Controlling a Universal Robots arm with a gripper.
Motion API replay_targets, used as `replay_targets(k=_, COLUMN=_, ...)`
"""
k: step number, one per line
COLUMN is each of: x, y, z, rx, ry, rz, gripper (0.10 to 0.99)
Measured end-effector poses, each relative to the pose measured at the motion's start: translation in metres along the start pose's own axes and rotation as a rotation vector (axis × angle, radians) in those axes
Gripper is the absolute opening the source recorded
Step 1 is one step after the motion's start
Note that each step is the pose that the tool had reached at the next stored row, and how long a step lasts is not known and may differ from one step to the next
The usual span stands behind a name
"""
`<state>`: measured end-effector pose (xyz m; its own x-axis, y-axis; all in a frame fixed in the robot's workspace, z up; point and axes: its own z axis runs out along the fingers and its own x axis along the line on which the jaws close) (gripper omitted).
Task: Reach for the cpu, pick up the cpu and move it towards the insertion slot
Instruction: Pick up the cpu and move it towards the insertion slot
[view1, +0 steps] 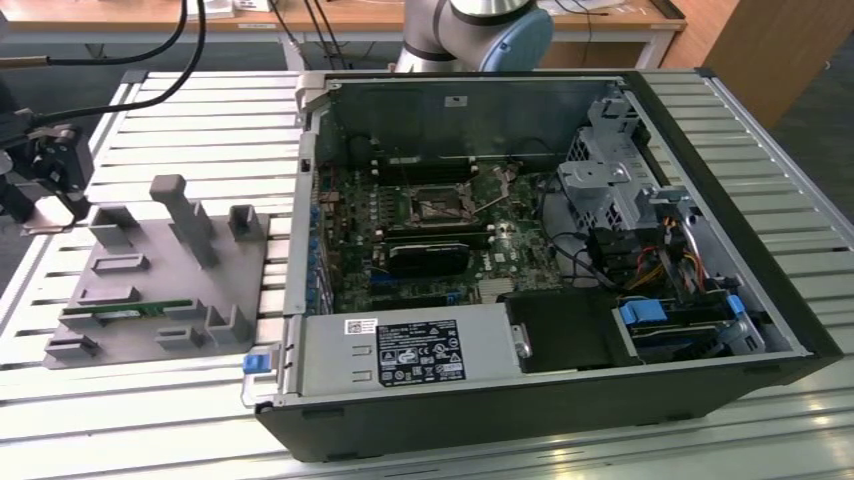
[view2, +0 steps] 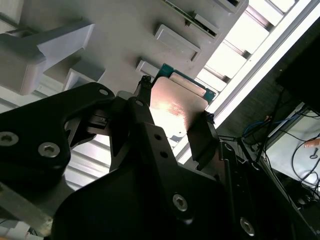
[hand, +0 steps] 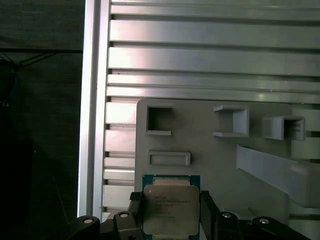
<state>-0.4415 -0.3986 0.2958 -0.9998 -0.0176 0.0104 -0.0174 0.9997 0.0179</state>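
The cpu, a flat square chip with a silvery top on a green edge, sits between the two black fingers of my gripper, which is shut on it. In the second wrist view the cpu shows its shiny face, held by the gripper above the grey moulded tray. In the exterior view the gripper hangs at the left, beside the tray's left edge. The insertion slot, a square socket with a dark centre, lies on the motherboard inside the open computer case, far to the exterior view's right of the gripper.
The tray carries upright grey posts and a green memory stick. The case's metal wall stands between tray and motherboard. A black block lies just in front of the socket. Cables and drive bays fill the case's right side.
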Motion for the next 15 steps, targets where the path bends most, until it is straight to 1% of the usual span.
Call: replay_targets(k=15, x=0.0001, y=0.0002, z=-0.0054, rx=0.0, ry=0.0002, rz=0.0, gripper=0.541)
